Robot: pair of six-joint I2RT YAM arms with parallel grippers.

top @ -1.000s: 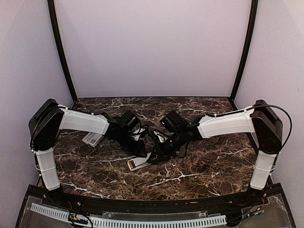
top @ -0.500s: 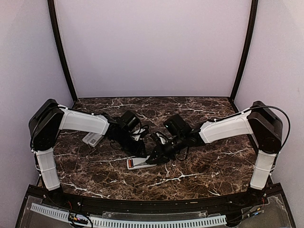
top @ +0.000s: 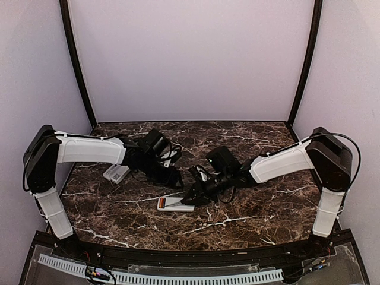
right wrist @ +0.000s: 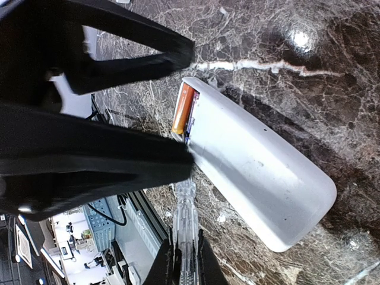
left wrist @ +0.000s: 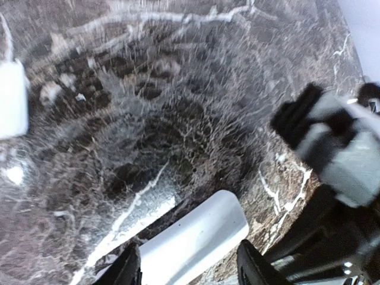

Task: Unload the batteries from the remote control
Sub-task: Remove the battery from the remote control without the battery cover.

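Dark marble surface [top: 267,205] is carrying one white remote [top: 176,203], lying flat near the middle. One orange battery [right wrist: 182,109] is showing in its open compartment; whether a second cell is sitting beside it, I cannot tell. Near that end, the right gripper [right wrist: 187,107] is holding its jaws nearly shut. Just behind the remote, the left gripper [top: 174,180] is hovering, jaws apart. Two small white pieces [top: 116,173] are lying at the left.

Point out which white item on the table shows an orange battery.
The remote at the right gripper, orange battery exposed; the pale pieces farther left show none.
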